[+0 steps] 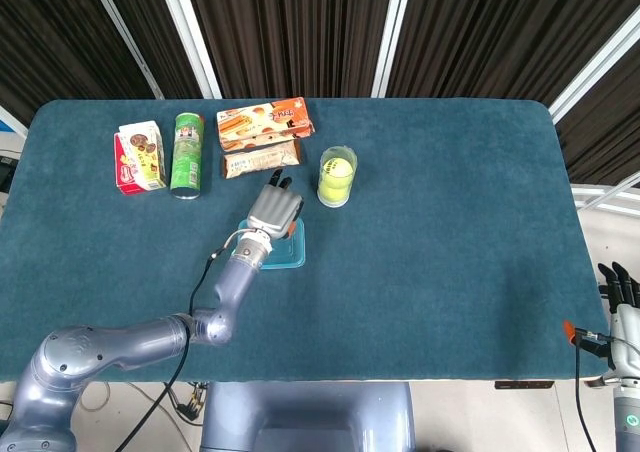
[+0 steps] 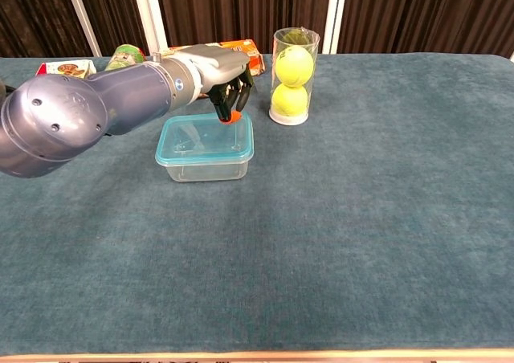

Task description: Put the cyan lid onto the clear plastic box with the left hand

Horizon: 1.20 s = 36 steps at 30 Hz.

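The cyan lid [image 2: 207, 142] lies flat on top of the clear plastic box [image 2: 205, 169], left of the table's middle. My left hand [image 2: 223, 86] hovers over the box's far edge with its fingers pointing down; an orange fingertip sits at the lid's far rim. It holds nothing. From the head view, the left hand [image 1: 274, 212] covers the far part of the lid [image 1: 291, 253]. My right hand [image 1: 622, 294] hangs off the table at the lower right, fingers straight and apart, empty.
A clear tube of tennis balls [image 2: 293, 66] stands just right of the box. Behind it lie an orange snack box [image 1: 265, 122] and a wrapped bar [image 1: 260, 159]. A green can [image 1: 186, 154] and a small carton [image 1: 139, 156] lie at the far left.
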{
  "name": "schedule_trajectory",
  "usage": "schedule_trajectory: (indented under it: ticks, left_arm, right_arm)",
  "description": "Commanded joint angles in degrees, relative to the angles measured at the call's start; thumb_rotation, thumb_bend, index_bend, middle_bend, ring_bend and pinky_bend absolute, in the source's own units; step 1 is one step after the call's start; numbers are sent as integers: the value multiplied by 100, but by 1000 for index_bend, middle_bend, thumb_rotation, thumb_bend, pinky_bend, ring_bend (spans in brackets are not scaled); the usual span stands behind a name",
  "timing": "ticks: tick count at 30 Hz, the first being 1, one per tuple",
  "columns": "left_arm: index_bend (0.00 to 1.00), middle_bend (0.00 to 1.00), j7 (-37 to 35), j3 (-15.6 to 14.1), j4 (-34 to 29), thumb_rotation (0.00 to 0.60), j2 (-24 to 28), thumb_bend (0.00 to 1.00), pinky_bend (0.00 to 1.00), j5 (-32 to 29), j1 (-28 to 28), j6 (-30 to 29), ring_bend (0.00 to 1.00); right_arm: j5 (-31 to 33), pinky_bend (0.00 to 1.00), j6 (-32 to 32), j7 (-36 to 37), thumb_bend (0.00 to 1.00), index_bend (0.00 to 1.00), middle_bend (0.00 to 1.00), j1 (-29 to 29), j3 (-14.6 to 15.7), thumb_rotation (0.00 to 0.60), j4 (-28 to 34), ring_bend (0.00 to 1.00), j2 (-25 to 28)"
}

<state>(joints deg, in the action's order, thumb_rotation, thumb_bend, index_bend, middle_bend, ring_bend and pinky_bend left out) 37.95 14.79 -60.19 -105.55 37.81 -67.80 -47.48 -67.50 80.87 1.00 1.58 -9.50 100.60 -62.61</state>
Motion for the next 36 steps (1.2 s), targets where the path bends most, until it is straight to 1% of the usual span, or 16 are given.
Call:
schedule_trajectory:
  ticks: [1, 19, 36]
  left_arm:
    - [657, 610, -16, 9, 50, 600, -38, 498, 45, 30, -2, 10, 143]
    - [657, 608, -54, 42, 552, 600, -342, 498, 45, 205, -66, 221, 143]
    - [657, 608, 15, 3, 772, 600, -453, 498, 45, 277, 28, 303, 143]
  right_arm:
    - [1, 0, -4, 3, 292, 100, 0, 1, 1, 600, 2, 0, 0]
    - [6, 0, -16, 38, 292, 100, 0, -7, 2, 600, 10, 0, 19]
    - [-5, 0, -2, 44, 292, 100, 0, -11, 2, 600, 12, 0, 21]
